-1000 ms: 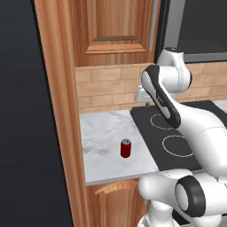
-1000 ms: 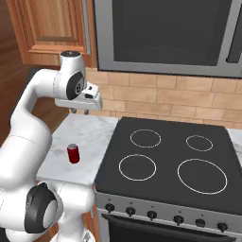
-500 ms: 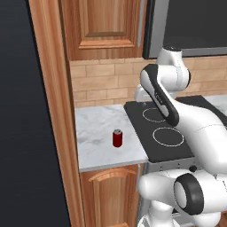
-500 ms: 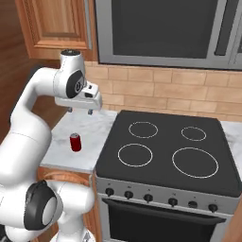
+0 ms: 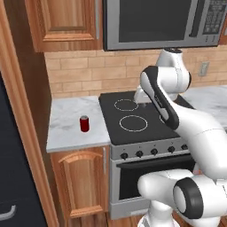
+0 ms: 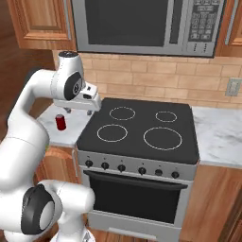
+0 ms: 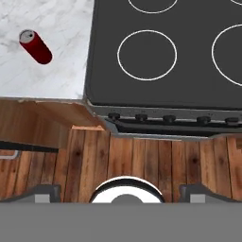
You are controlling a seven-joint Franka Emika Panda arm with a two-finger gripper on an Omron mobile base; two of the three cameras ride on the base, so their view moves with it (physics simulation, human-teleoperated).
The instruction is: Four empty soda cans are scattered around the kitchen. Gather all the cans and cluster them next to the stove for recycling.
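One red soda can (image 5: 84,123) with a silver top stands upright on the marble counter (image 5: 66,128), just left of the stove (image 5: 133,122). The right base view has the same can (image 6: 60,121) beside the black cooktop (image 6: 142,132). My gripper (image 6: 79,111) hangs open and empty above the floor in front of the stove, higher than the can and to its right. From the hand camera the can (image 7: 35,46) lies at the upper left, the stove (image 7: 189,71) to its right. My fingertips (image 7: 45,191) stand wide apart with nothing between them.
A dark microwave (image 6: 142,23) hangs over the stove, with wooden wall cabinets (image 5: 66,22) to its left. More marble counter (image 6: 217,134) runs right of the stove. A tall dark unit (image 5: 11,155) borders the left counter. Wooden floor (image 7: 142,160) lies below the oven front.
Both base views have slid across the room, so the camera moved: the stove now sits centred and the microwave shows. The can has stayed on the counter.
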